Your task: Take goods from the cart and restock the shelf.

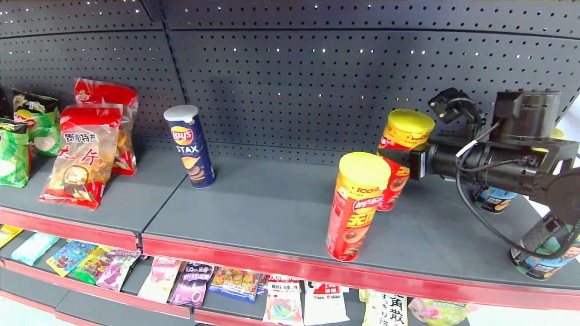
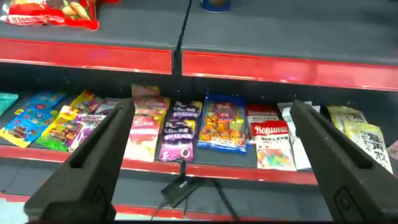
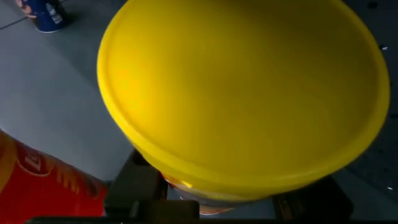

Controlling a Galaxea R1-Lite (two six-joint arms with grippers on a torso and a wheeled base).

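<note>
Red chip can [image 1: 404, 131] | my right gripper [image 1: 401, 159] clamped on it, just behind front can [image 1: 355, 208] | I risk nudging front can off shelf [image 1: 253, 203] edge on release

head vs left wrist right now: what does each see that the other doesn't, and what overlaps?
Head only: right gripper clamped on the rear red chip can, the front red chip can standing in front of it, green bags, pegboard back.
Left wrist only: left gripper, open and holding nothing, and a black cable beyond it.
Both: blue chip can, red snack bag, red shelf edge, candy packets one level down.
</note>
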